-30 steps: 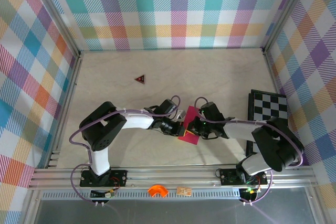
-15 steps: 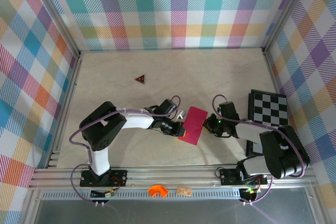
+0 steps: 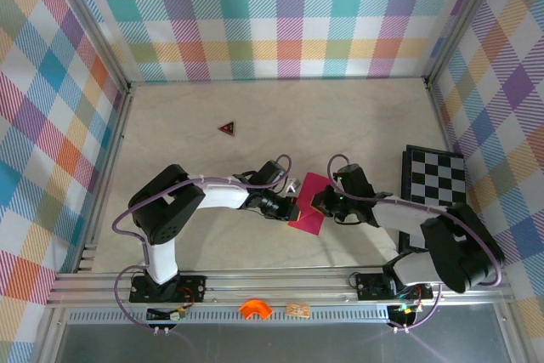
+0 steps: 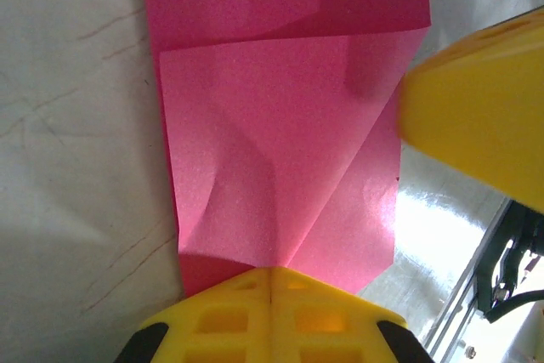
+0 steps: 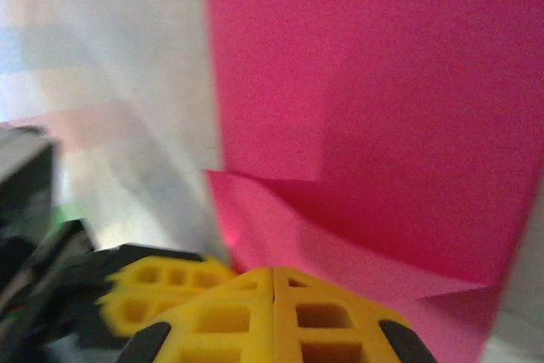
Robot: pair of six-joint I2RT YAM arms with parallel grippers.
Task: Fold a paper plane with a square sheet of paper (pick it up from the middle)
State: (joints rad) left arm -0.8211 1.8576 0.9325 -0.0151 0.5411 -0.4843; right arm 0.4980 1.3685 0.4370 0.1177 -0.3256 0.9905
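The square sheet of paper [image 3: 308, 220] lies magenta-pink on the table, folded into an oblong with a slanted flap on top [image 4: 280, 150], not a paper plane's shape. My left gripper [image 3: 294, 207] is shut, its yellow tips [image 4: 270, 274] resting on the sheet's left edge where the flap's crease ends. My right gripper [image 3: 316, 203] is also shut and low over the sheet's right half, its tips [image 5: 272, 271] against the raised flap [image 5: 365, 108]. One yellow finger of the right gripper [image 4: 476, 116] shows in the left wrist view. The left gripper's fingers [image 5: 161, 291] show in the right wrist view.
A black-and-white checkerboard [image 3: 434, 172] lies at the right wall, close behind the right arm. A tiny dark red triangle [image 3: 226, 128] sits on the pale table [image 3: 357, 116] further back left. An orange piece [image 3: 253, 308] rests on the front rail. Plaid walls enclose three sides.
The right gripper drew off the sheet to the right, then came back onto its right half. The left gripper and the sheet have stayed put.
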